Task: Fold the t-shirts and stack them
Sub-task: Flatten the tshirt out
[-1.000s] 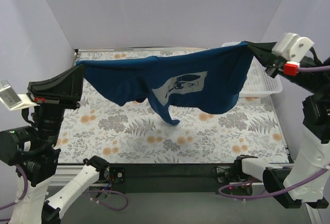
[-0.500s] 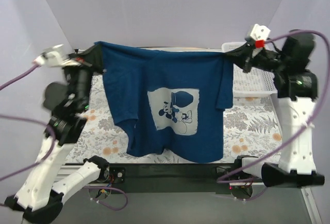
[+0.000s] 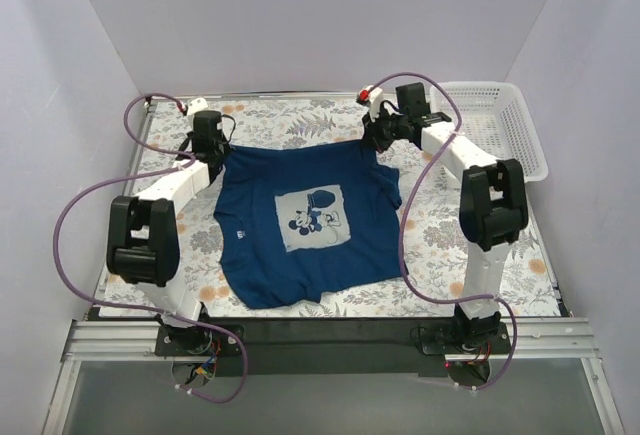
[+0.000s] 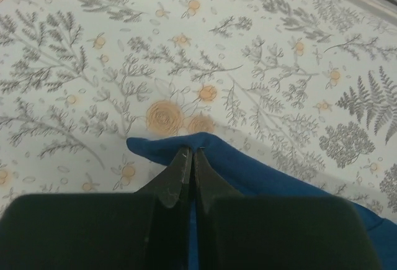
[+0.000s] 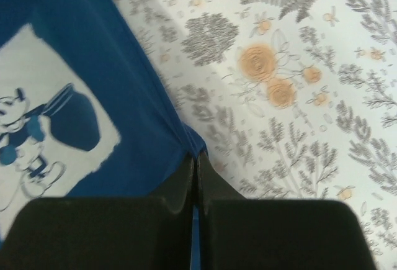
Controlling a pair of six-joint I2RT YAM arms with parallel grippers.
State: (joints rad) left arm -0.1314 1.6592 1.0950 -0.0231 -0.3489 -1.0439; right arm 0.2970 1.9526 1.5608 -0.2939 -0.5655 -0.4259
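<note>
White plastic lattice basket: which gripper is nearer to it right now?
Right. The right gripper pinches a far corner of the navy blue t-shirt, toward the white plastic lattice basket; the left gripper pinches the other far corner, across the shirt.

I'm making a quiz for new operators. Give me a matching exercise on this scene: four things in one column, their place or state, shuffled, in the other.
1. navy blue cotton t-shirt with pale cartoon-mouse print
2. white plastic lattice basket
3. left gripper
4. right gripper

A. far right corner of the floral table
B. shut on the shirt's far-left corner
C. spread out, print up
D. shut on the shirt's far-right corner

Pairs: 1-C, 2-A, 3-B, 4-D
</note>
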